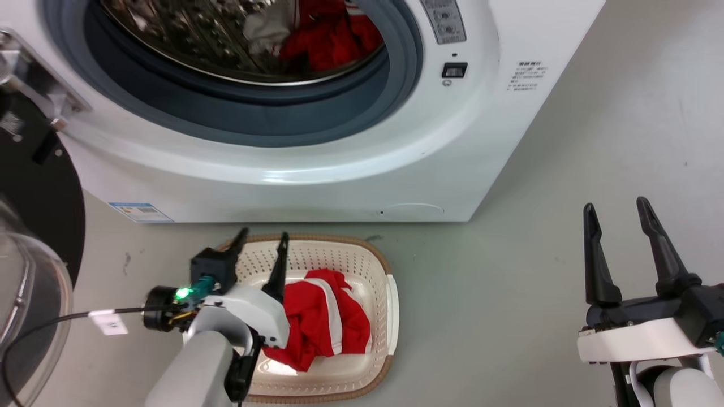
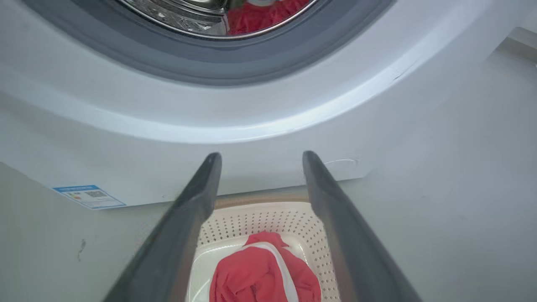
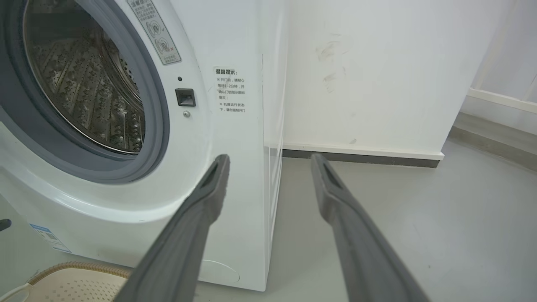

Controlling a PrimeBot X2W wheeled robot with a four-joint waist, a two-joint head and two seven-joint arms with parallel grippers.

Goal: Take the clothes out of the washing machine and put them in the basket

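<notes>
At your far left the door (image 1: 31, 237) hangs open, so plan any swing of that arm to stay clear of it. Your left gripper (image 1: 263, 233) hovers over the left end of the basket (image 1: 362, 265), fingers spread wide with nothing between them. A red jersey (image 1: 322, 322) lies heaped on the basket's floor. Judged from that, this piece is delivered and the step in hand is reaching into the washing machine (image 1: 339, 164) for the rest. Up and to the right, a bundle of red clothes (image 1: 334, 39) sits low in the drum (image 1: 186, 39), toward its right side. Lift the left gripper straight up first so that no finger snags the jersey, and enter above the grey gasket (image 1: 254, 121) rather than scraping across it. Keep the fingers wide until they straddle a thick fold, then close deep so the cloth cannot slide out. Your right gripper (image 1: 615, 203), well off to the right over bare floor (image 1: 509, 282), is just as wide and empty; leave it parked.
</notes>
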